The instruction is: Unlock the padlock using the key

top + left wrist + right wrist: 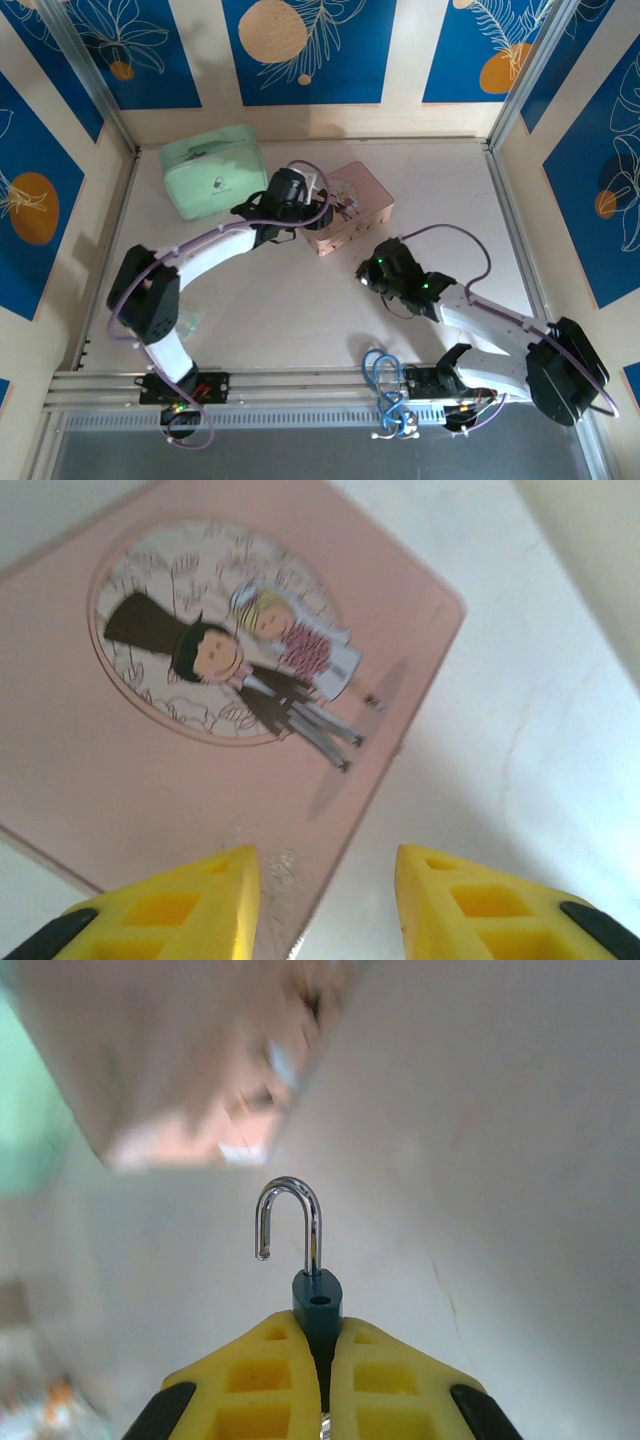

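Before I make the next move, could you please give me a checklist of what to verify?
1. Padlock gripped: ok, the right gripper has its jaws shut on the blue body.
2. Shackle released: ok, one end hangs free of the body.
3. Shackle hooked on nothing: ok, it stands apart from the blurred tin behind it.
4. Left gripper ready: ok, jaws apart, at the tin's edge.
5. Key located: cannot tell.
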Robot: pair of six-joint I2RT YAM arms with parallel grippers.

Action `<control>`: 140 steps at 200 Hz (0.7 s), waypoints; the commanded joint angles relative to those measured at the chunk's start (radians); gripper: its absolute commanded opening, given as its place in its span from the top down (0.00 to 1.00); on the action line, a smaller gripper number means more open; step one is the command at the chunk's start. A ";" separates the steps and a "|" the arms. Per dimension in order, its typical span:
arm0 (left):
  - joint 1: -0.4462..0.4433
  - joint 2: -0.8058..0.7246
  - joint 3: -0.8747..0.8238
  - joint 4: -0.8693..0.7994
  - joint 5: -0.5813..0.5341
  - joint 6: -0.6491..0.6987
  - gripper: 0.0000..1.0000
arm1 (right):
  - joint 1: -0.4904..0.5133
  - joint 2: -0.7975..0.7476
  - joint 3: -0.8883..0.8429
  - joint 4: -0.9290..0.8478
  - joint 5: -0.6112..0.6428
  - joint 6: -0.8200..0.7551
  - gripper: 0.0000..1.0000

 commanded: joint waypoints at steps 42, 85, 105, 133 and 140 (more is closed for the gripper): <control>-0.006 -0.395 -0.253 -0.141 -0.116 -0.050 0.38 | 0.023 0.323 0.121 0.022 -0.284 -0.097 1.00; -0.004 -0.656 -0.440 -0.240 -0.221 -0.087 0.00 | -0.005 0.337 0.148 -0.040 -0.268 -0.116 0.51; -0.003 -0.743 -0.493 -0.281 -0.261 -0.101 0.00 | -0.034 0.311 0.142 -0.075 -0.277 -0.134 0.40; -0.002 -0.806 -0.491 -0.356 -0.330 -0.092 0.00 | -0.058 0.187 0.158 -0.198 -0.218 -0.199 0.25; 0.000 -0.811 -0.480 -0.373 -0.353 -0.081 0.01 | -0.064 0.141 0.178 -0.249 -0.189 -0.226 0.24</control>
